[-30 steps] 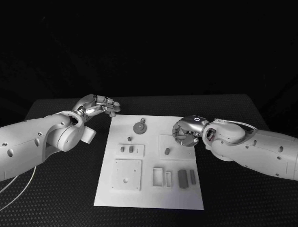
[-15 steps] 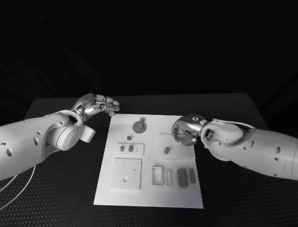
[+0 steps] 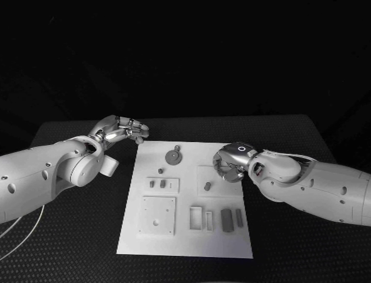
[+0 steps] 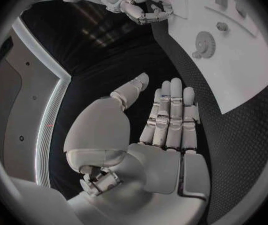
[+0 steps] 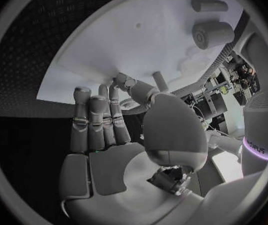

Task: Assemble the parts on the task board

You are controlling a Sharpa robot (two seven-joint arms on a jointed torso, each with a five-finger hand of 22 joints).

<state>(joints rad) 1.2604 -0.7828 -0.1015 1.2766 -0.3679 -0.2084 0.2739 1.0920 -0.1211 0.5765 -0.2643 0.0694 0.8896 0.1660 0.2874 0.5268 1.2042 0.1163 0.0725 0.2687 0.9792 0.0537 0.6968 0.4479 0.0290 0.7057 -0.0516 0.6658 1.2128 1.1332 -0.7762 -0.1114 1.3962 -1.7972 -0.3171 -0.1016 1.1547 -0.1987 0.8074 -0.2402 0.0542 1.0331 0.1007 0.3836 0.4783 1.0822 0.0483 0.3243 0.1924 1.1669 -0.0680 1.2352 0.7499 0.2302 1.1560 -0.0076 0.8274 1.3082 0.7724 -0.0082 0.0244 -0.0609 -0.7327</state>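
- While the left hand (image 3: pixel 122 131) hovers off the task board's (image 3: pixel 189 247) far left corner, fingers loosely apart and empty, the right hand (image 3: pixel 231 165) hangs nearer the parts.
- A small upright part (image 3: pixel 208 187) stands just inward of its curled, empty fingers (image 5: pixel 93 122).

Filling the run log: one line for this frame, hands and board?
left hand: off task board, holds nothing | right hand: over board's right edge, nothing visibly held | round grey part: lying on board

Head view: high, looking down on worktop (image 3: pixel 304 247). Wrist views: close behind each palm. All three share the task board (image 3: pixel 185 250) (image 4: pixel 240 80) (image 5: pixel 109 60).
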